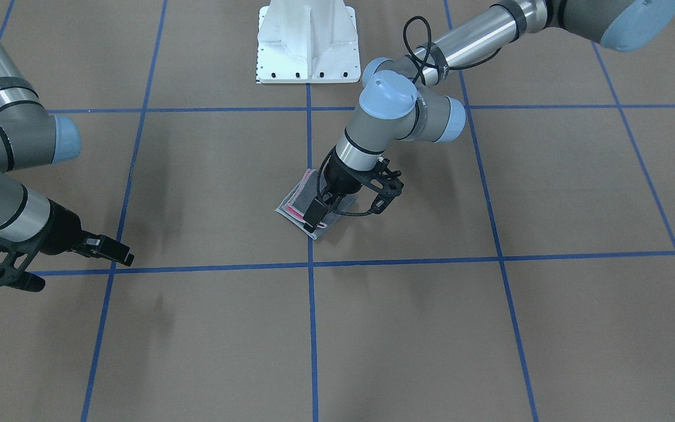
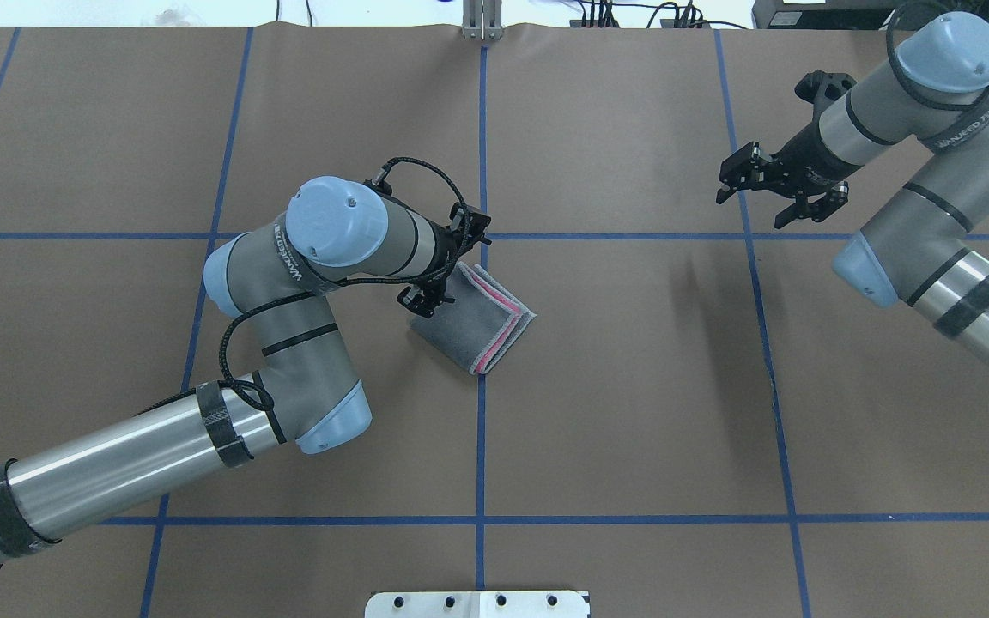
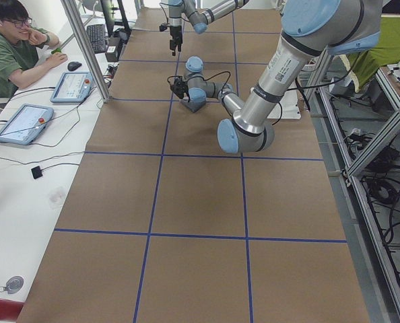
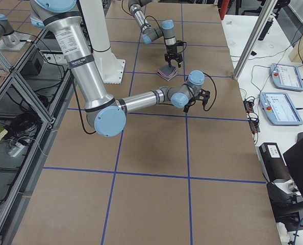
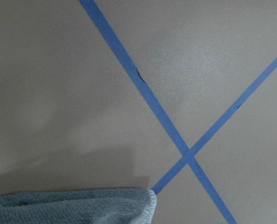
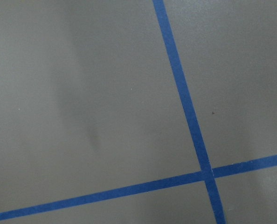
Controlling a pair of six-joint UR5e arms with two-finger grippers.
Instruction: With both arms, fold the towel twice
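The towel point(image 2: 482, 324) lies folded into a small thick rectangle near the table's centre, dark grey side up, with pink layers showing along its right edge. It also shows in the front view point(image 1: 294, 202) and as a grey corner in the left wrist view point(image 5: 73, 207). My left gripper point(image 2: 427, 300) stands over the towel's left corner, fingers spread, holding nothing; in the front view point(image 1: 314, 220) it points down onto the cloth. My right gripper point(image 2: 750, 211) hovers open and empty far to the right, well away from the towel.
The brown table cover point(image 2: 632, 386) carries a grid of blue tape lines point(image 2: 482, 429). The white pedestal base point(image 1: 307, 41) stands at the robot's edge. An operator point(image 3: 11, 47) with tablets sits beyond the far side of the table.
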